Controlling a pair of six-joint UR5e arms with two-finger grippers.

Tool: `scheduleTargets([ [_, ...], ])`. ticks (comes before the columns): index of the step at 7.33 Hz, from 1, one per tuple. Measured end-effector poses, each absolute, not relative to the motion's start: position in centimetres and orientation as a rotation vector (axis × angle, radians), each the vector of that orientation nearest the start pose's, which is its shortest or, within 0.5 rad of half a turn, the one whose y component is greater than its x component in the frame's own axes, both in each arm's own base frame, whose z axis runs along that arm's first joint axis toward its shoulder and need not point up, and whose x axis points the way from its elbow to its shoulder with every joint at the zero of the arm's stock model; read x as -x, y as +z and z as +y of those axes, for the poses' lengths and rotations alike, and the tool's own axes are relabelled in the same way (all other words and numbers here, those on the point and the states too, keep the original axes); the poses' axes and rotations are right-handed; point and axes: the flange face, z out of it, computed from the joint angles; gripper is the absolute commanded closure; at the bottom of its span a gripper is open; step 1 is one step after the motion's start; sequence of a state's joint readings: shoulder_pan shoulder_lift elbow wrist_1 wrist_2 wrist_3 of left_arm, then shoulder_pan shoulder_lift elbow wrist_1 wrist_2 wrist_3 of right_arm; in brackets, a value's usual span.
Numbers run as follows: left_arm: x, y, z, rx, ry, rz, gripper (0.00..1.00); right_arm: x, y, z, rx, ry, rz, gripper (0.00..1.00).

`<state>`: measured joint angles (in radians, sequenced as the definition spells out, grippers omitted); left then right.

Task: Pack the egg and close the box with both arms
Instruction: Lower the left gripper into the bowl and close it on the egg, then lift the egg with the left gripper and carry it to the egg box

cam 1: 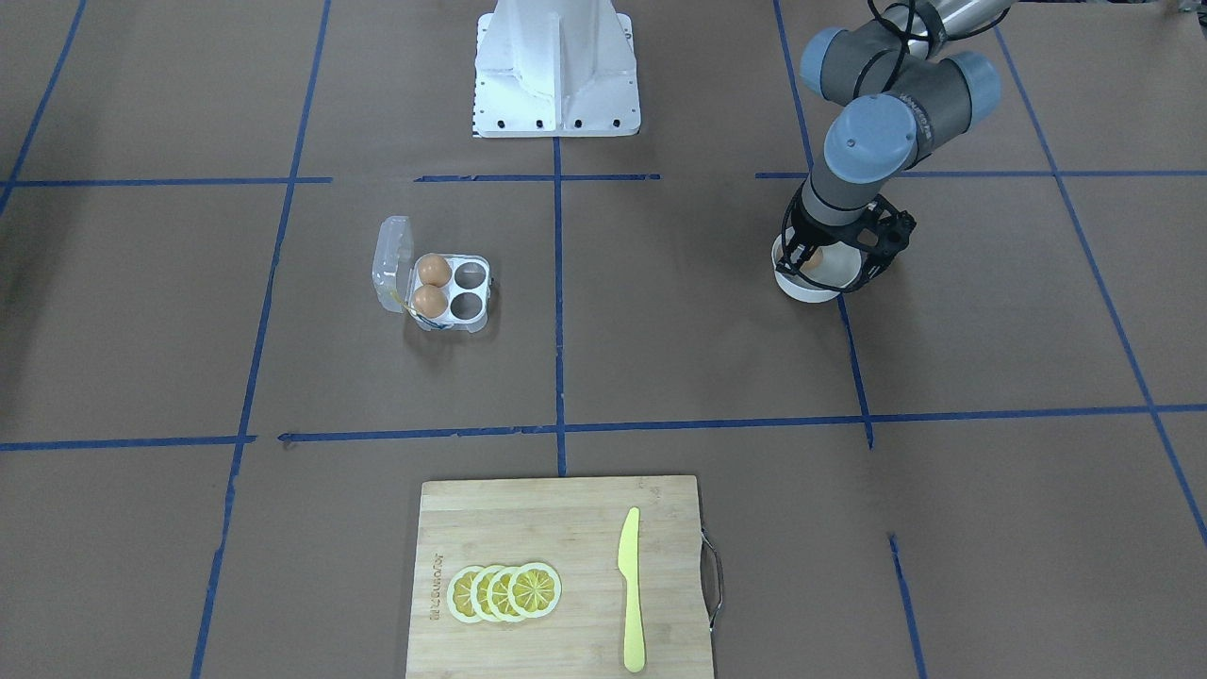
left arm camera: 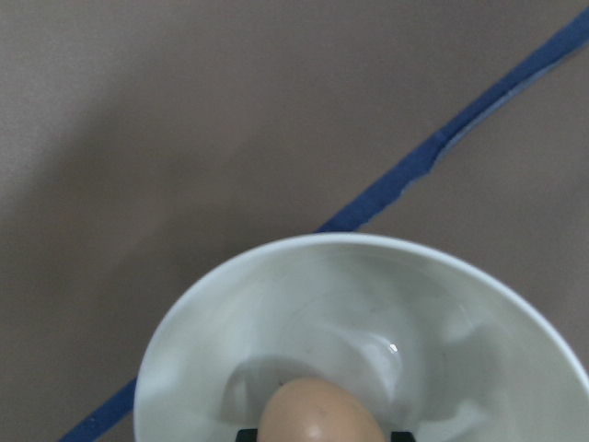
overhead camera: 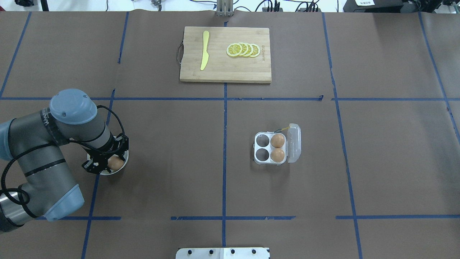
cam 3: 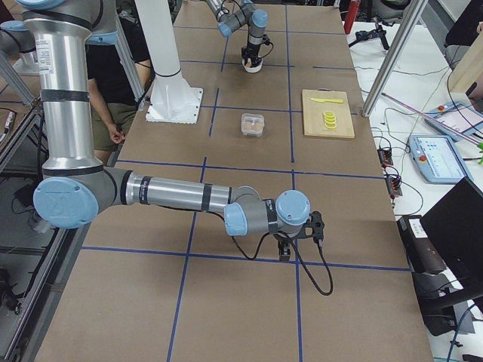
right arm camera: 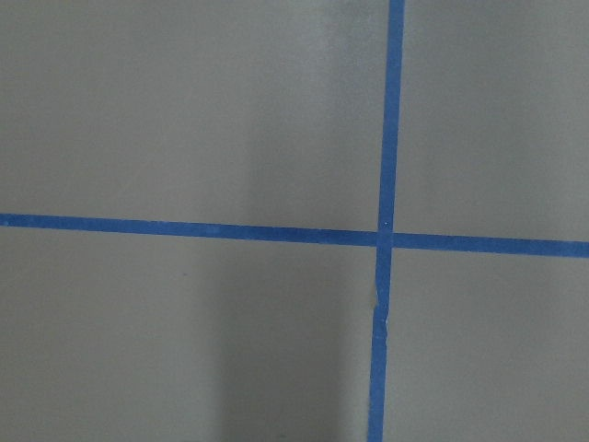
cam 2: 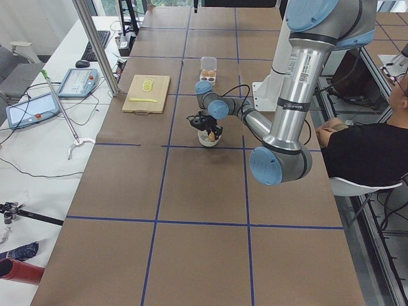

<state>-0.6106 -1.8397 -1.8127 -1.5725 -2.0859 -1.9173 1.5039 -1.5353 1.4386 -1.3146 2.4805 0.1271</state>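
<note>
Left end effector [overhead camera: 109, 162] hangs over brown, blue-taped table [overhead camera: 172, 144].

Clear plastic four-cell egg carton [overhead camera: 269, 148]: two empty cells [overhead camera: 262, 140] on its bowl side, open from above. Two brown eggs [overhead camera: 277, 140] fill the cells by the open clear lid [overhead camera: 294, 142], on the carton's side away from the bowl. Between carton and round white bowl [cam 1: 809, 290] lies only bare brown-paper tabletop [overhead camera: 179, 154]. In the bowl, the rim and the left gripper [overhead camera: 114, 164] — black cage, closed round the small orange-brown egg [overhead camera: 116, 162] — crowd access. Bamboo cutting board [overhead camera: 225, 72] lies well apart from the carton.
</note>
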Motion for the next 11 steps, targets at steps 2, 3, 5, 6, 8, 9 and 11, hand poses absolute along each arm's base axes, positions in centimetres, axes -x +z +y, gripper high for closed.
scheduleTargets([
  [2, -42.1, 39.6, -40.2, 0.438, -0.768, 0.548, 1.00, -1.9, 66.9, -51.7, -0.059, -0.020, -0.918, 0.00],
  [3, -41.3, 38.4, -40.4, 0.430, -0.759, 0.548, 1.00, -1.8, 66.9, -51.7, -0.059, -0.021, -0.918, 0.00],
  [5, -39.9, 33.9, -42.4, 0.400, -0.764, 0.618, 1.00, -1.8, 66.7, -51.8, -0.062, -0.022, -0.918, 0.00],
  [6, -40.1, 30.9, -43.4, 0.382, -0.755, 0.669, 1.00, -1.8, 66.7, -51.9, -0.063, -0.024, -0.918, 0.00],
  [8, -42.4, 23.8, -45.3, 0.319, -0.664, 0.800, 1.00, -1.7, 66.3, -52.0, -0.070, -0.028, -0.919, 0.00],
  [9, -44.8, 20.8, -46.2, 0.273, -0.592, 0.895, 1.00, -1.7, 66.0, -52.2, -0.076, -0.031, -0.919, 0.00],
  [11, -51.4, 17.6, -46.5, 0.203, -0.440, 1.083, 1.00, -1.7, 65.6, -52.3, -0.084, -0.034, -0.920, 0.00],
])
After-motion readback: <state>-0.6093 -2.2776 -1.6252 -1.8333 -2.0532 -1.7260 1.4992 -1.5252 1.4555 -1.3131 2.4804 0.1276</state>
